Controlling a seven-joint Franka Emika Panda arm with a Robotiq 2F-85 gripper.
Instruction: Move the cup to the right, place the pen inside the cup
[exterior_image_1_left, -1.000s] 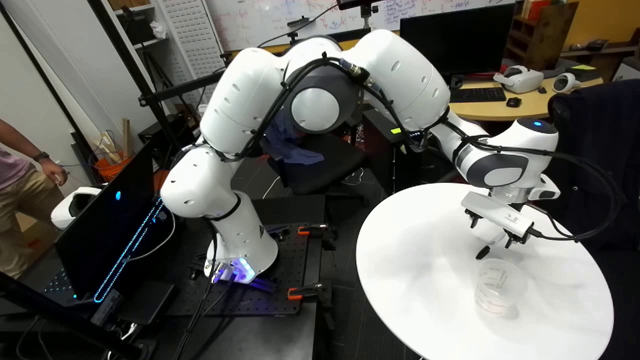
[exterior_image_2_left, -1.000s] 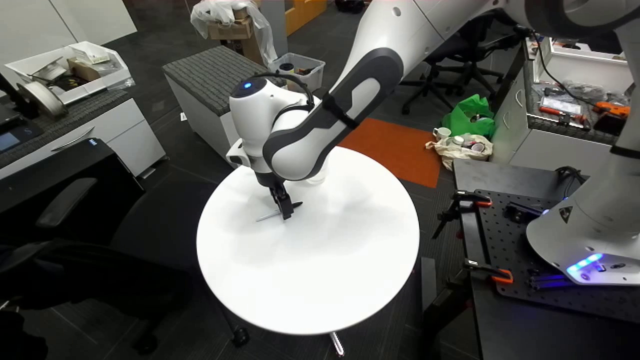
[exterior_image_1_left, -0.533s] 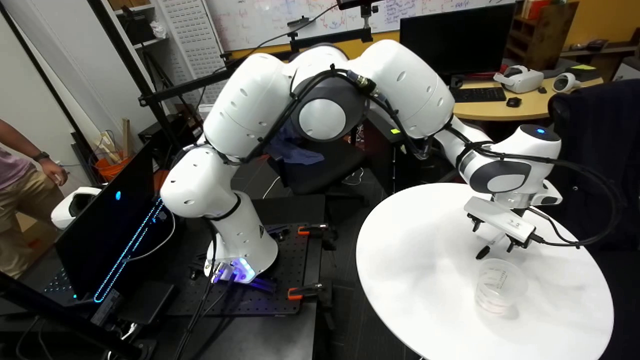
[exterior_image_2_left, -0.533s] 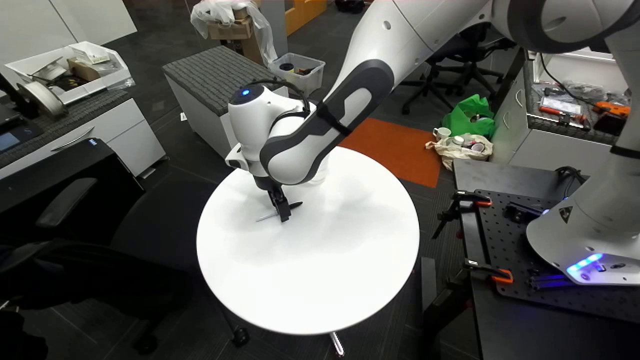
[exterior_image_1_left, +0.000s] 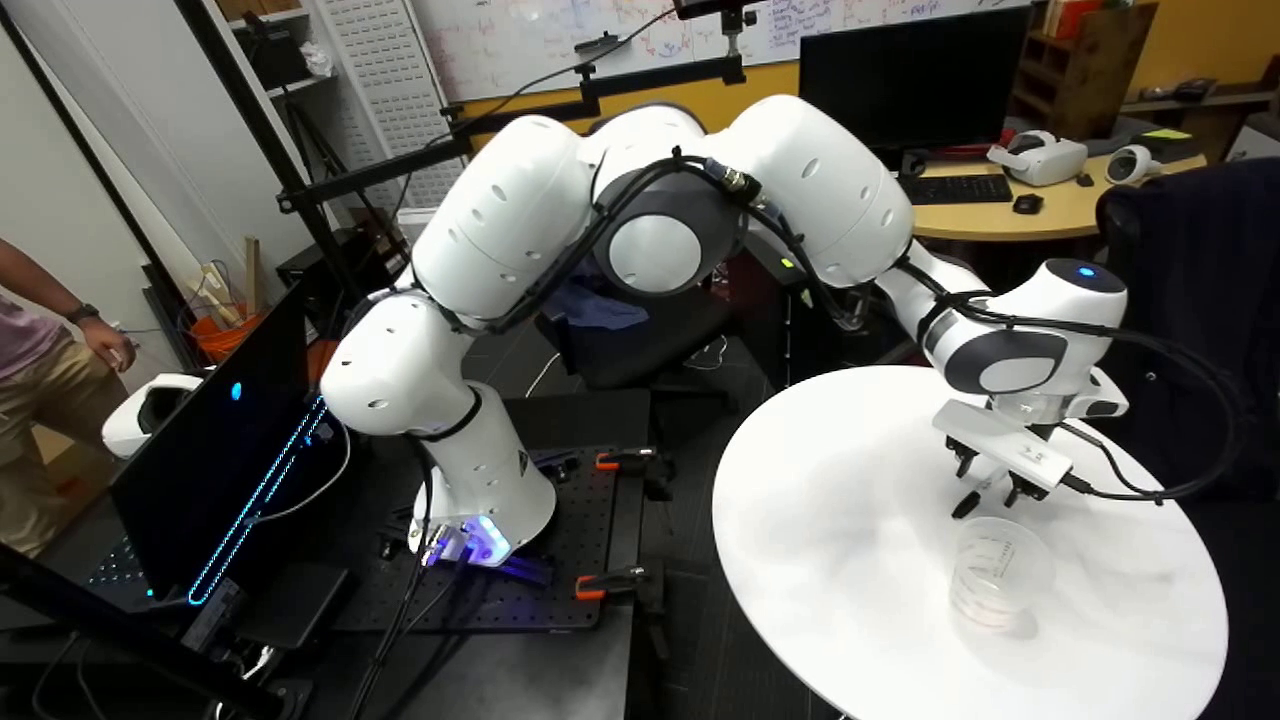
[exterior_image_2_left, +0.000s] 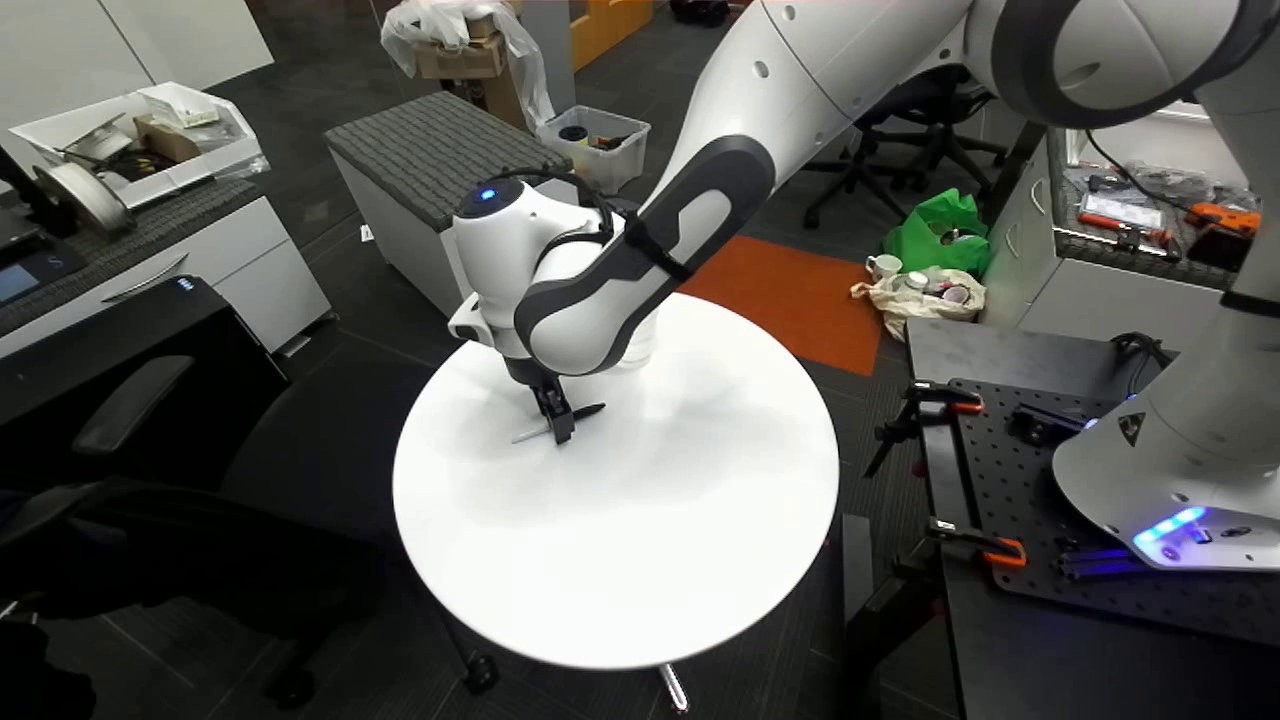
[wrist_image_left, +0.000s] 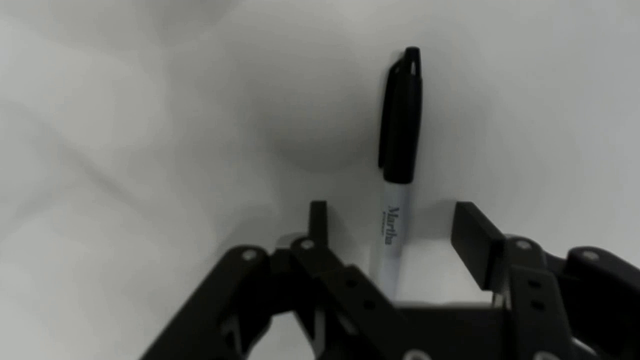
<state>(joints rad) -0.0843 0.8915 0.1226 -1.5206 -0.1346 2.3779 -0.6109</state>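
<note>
In the wrist view, the pen lies near to far, black cap far, the wide-spread pincer on both sides.

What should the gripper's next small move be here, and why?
Probably close the gripper slowly on the pen: in the wrist view, its open jaws straddle the pen's pale barrel, with a gap on each side. Their exact height over the white table is hard to judge.
</note>
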